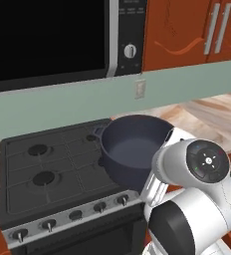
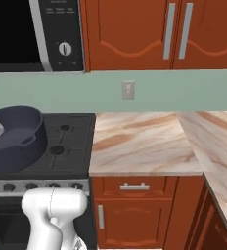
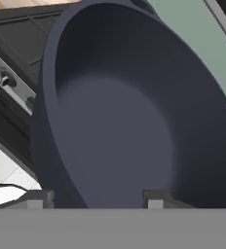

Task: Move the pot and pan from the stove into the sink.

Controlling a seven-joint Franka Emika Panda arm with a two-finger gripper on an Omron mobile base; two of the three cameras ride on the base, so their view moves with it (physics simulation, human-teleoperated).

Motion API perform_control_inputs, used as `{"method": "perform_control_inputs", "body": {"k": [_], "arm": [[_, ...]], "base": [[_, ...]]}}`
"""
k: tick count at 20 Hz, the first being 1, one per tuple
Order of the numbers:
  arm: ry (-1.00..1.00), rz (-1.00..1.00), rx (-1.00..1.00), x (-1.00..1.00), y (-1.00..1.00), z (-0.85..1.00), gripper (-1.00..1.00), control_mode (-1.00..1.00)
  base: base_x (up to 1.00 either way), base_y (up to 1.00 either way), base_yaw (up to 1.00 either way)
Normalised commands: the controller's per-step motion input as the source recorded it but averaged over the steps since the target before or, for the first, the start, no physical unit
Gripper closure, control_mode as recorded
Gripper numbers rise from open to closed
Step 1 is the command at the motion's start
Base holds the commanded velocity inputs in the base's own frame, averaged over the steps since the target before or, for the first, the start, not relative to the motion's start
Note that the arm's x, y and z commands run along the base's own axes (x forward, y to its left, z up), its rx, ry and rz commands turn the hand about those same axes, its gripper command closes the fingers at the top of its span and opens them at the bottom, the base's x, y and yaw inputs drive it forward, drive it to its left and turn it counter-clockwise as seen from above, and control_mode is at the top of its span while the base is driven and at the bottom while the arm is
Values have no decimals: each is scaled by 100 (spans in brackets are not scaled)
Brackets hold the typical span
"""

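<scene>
Behind the black four-burner gas stove we see a pale green wall and orange-red cupboards, with a marbled beige tabletop to its right. One deep round dark blue-grey pot sits at the stove's right side, tilted in the base views (whether it is lifted we cannot tell). In the hand view its near wall runs between the two tips of the claw, one tip outside, one inside. The claw stands about half wide, straddling the pot's rim.
</scene>
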Motion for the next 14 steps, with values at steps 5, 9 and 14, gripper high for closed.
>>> {"method": "perform_control_inputs", "body": {"k": [5,9,14], "arm": [[0,0,0,0,0,0,100,100],[0,0,0,0,0,0,100,100],[0,0,0,0,0,0,100,100]], "base": [[-31,-27,-23],[-31,-26,-23],[-34,-16,-25]]}}
